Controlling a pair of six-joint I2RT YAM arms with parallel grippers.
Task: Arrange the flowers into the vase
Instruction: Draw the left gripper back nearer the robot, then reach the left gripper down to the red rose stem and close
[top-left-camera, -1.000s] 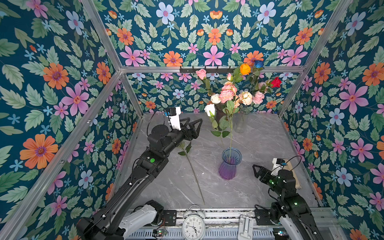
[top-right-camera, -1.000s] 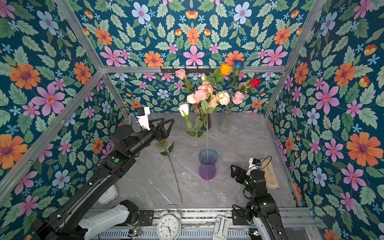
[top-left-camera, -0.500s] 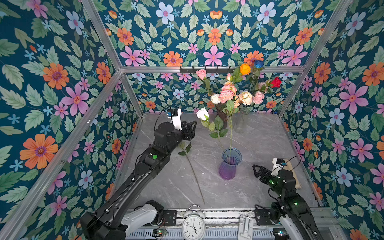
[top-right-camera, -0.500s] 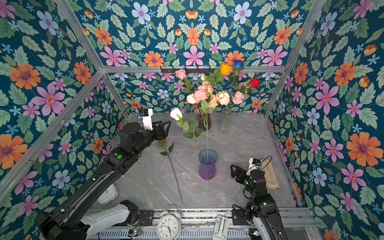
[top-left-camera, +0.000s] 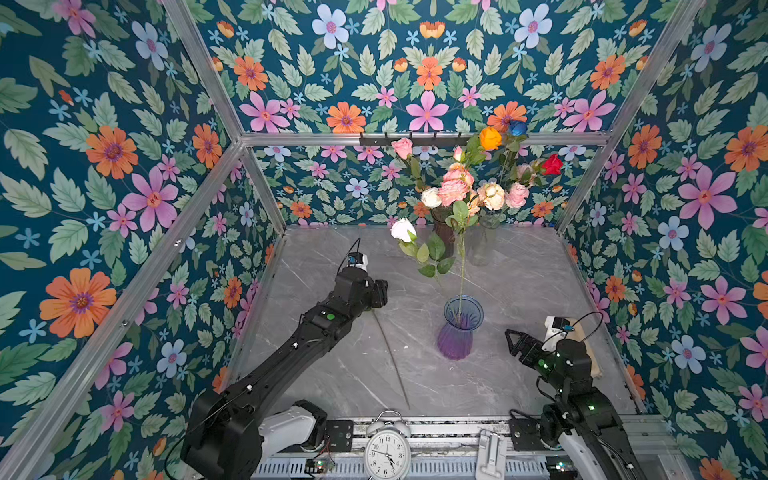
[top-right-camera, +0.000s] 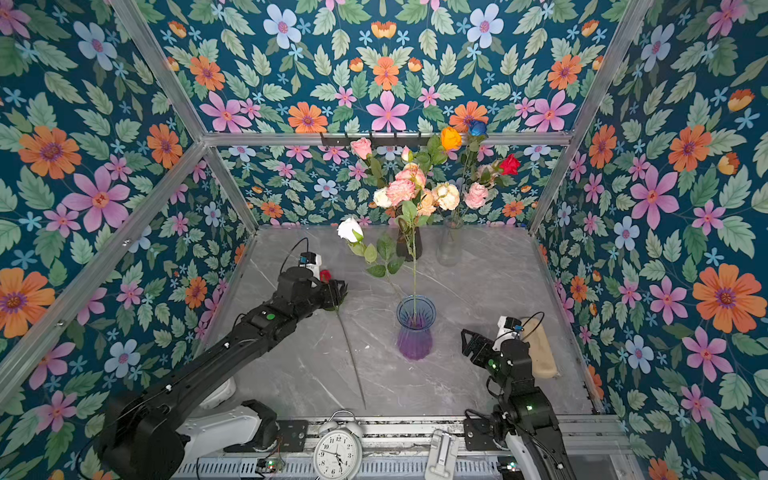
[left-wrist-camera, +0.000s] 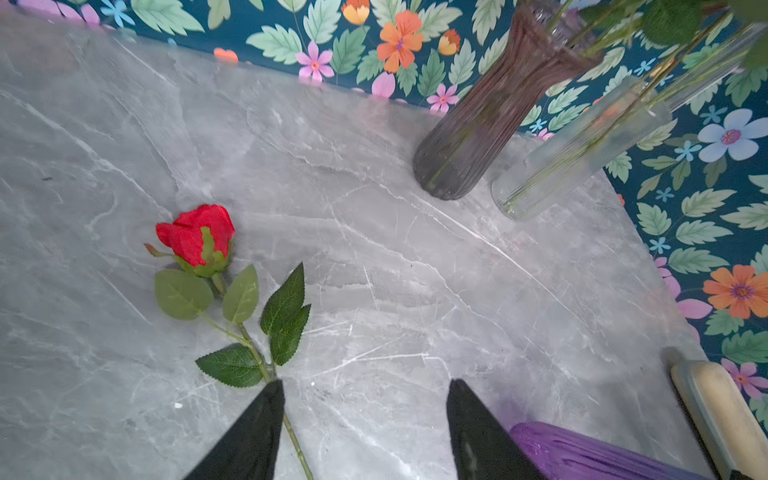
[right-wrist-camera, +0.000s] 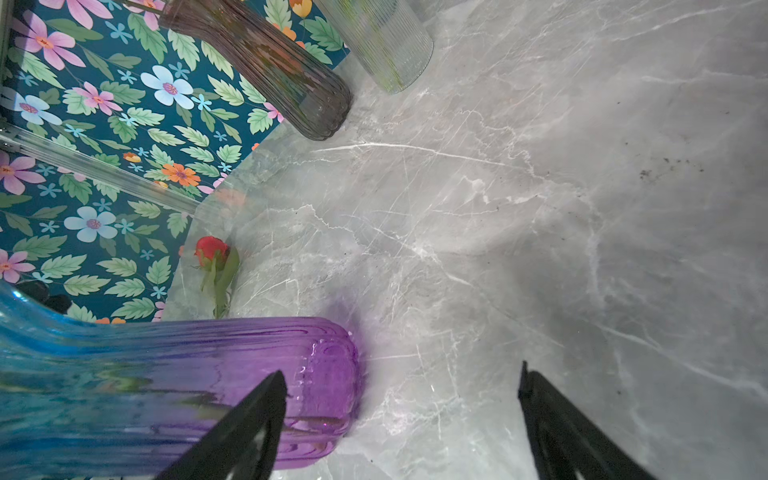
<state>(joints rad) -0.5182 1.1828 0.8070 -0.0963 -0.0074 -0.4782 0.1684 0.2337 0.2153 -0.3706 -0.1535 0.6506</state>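
The blue-topped purple vase (top-left-camera: 459, 332) (top-right-camera: 414, 332) stands mid-table and holds a tall pink flower stem (top-left-camera: 461, 266) and a white rose (top-left-camera: 402, 228) (top-right-camera: 350, 228) leaning left. A red rose (left-wrist-camera: 199, 237) (top-right-camera: 325, 274) lies flat on the table, its long stem (top-left-camera: 390, 357) running to the front edge. My left gripper (top-left-camera: 380, 293) (left-wrist-camera: 365, 386) is partly open, well above that stem. My right gripper (top-left-camera: 513, 340) (right-wrist-camera: 401, 374) is open and empty, close to the vase's (right-wrist-camera: 166, 374) right side.
A dark ribbed vase (top-left-camera: 442, 235) and a clear glass vase (top-left-camera: 482, 247), both full of flowers (top-left-camera: 490, 195), stand at the back wall. A beige block (top-left-camera: 590, 353) lies by the right wall. An alarm clock (top-left-camera: 387, 451) sits at the front rail.
My left gripper drew back from the white rose, dropped down over the red rose's stem, and its jaws narrowed a little. The white rose tipped further left. The right arm stayed still.
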